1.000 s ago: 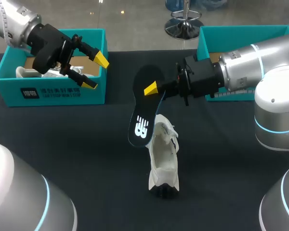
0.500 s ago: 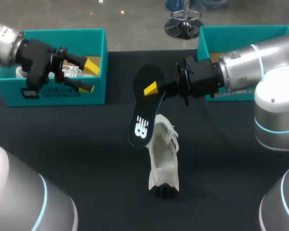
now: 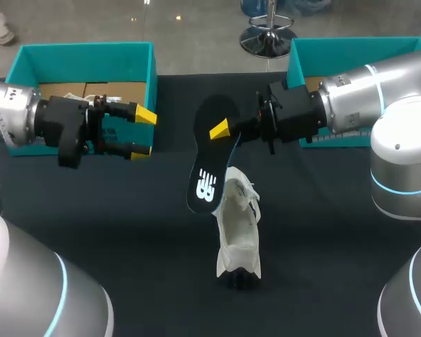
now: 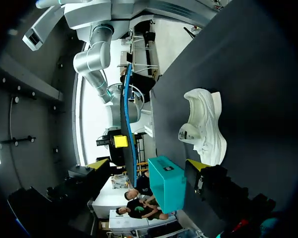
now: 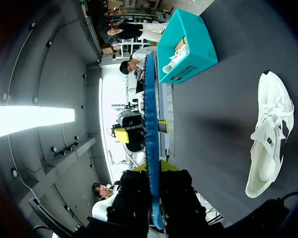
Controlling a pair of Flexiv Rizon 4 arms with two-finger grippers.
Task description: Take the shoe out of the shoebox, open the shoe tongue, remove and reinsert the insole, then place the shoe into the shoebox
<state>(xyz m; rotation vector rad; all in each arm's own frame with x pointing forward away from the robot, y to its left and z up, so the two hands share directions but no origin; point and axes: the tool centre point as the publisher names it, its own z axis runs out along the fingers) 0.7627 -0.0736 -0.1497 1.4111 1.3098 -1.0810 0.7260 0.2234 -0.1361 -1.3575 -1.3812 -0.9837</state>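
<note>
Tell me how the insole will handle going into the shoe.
The insole looks thin, edge-on in the right wrist view: probably light, bendable. Clamped by the right gripper, it hangs without drooping, so likely springy, not limp. It may buckle against the shoe.

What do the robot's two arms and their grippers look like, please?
Both the left arm and right arm are rounded silver-grey tubes with thin light-blue rings at the joints. Each ends in a black wrist block; the left gripper and right gripper have black fingers with yellow wedge tips.

Bright even overhead light; soft shadow beside shoe (image 5: 270, 114).
</note>
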